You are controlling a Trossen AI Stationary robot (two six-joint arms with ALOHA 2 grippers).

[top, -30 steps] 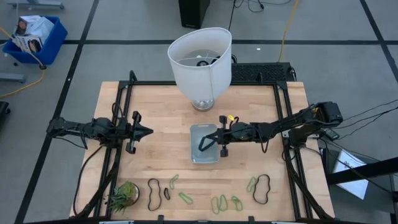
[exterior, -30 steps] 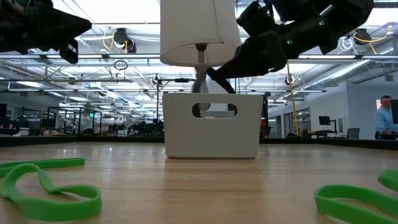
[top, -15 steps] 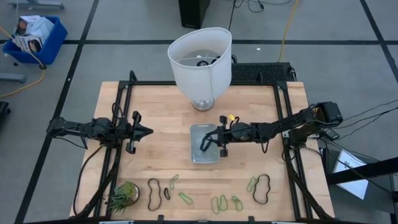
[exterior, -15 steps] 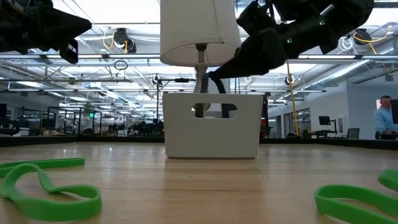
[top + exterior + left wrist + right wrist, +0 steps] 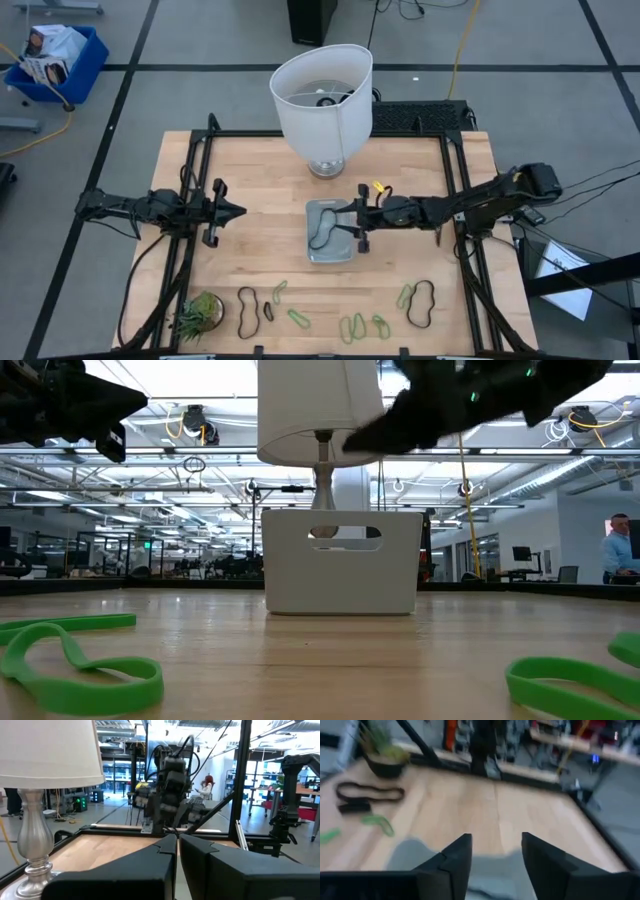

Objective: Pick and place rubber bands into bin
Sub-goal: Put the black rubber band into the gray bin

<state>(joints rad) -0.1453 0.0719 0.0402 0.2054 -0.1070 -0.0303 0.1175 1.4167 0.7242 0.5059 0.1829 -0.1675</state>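
One dark band [image 5: 322,236] lies looped in the light grey, round-cornered bin [image 5: 312,252] (plastic, tall-sided). Beside it the right gripper [image 5: 356,229] hangs with fingers spread, empty; the left gripper [image 5: 231,211], pinched closed, waits apart. Green bands [image 5: 354,325] and dark bands [image 5: 423,303] lie on the pale wood table [image 5: 260,180].

The lamp [image 5: 322,100] stands close behind the bin [image 5: 325,245]; bare tabletop [image 5: 260,250] lies open between the bin and the rubber bands [image 5: 352,325].
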